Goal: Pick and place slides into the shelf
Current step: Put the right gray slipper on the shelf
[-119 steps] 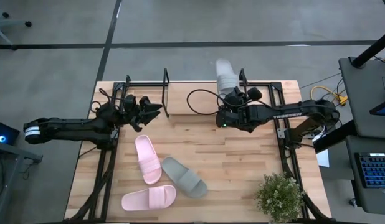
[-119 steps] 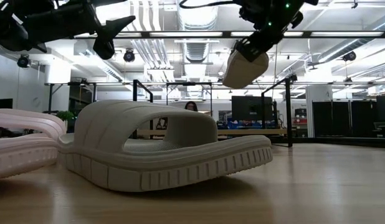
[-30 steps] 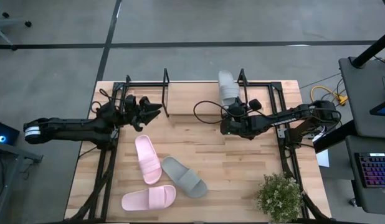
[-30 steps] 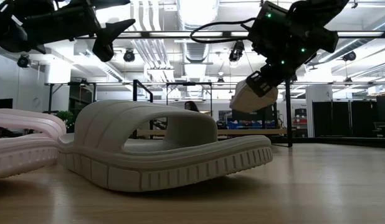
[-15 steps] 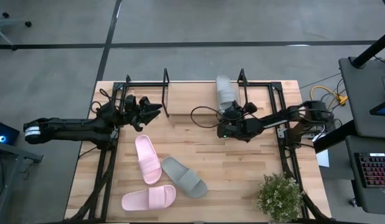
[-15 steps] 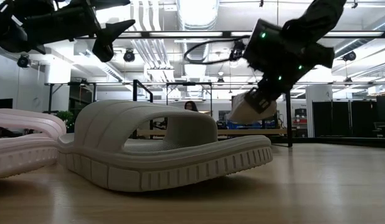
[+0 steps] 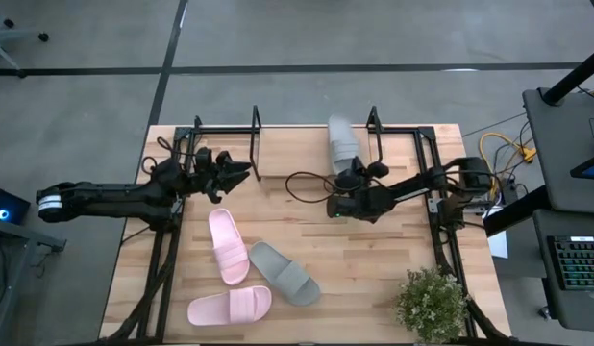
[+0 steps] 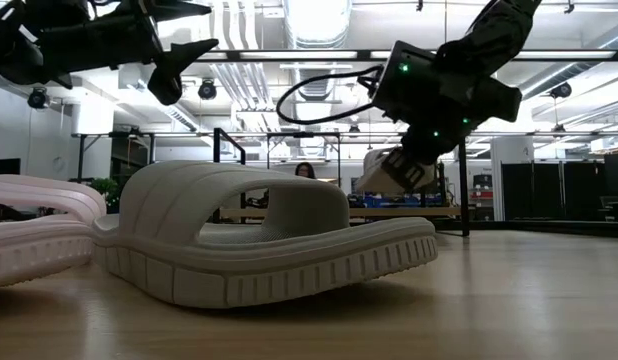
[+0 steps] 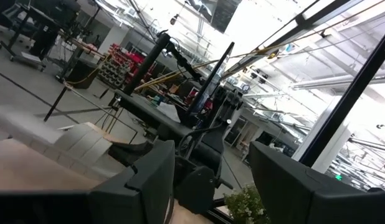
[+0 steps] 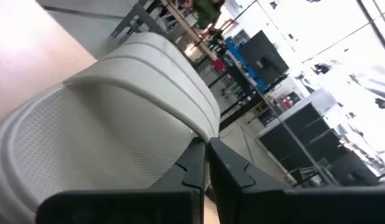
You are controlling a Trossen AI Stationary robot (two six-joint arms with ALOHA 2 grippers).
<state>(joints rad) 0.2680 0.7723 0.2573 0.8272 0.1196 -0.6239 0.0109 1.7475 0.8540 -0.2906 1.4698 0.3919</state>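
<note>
The right gripper (image 7: 347, 179), fingers clamped on a grey slide (image 7: 341, 142), lowers it at the shelf (image 7: 278, 159) at 12 o'clock; three slides (image 7: 251, 274) wait at 7 o'clock on the surface (image 7: 374, 269), left gripper (image 7: 241, 169) fingers apart.

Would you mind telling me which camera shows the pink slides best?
The high view: both pink slides lie fully visible on the table. The low view shows only one's edge; the wrist views show neither.

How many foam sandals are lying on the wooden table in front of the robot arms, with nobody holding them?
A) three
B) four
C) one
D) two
A: two pale pink foam sandals and one light grey foam sandal lie loose on the butcher-block tabletop; the right gripper holds the other grey sandal.
</note>
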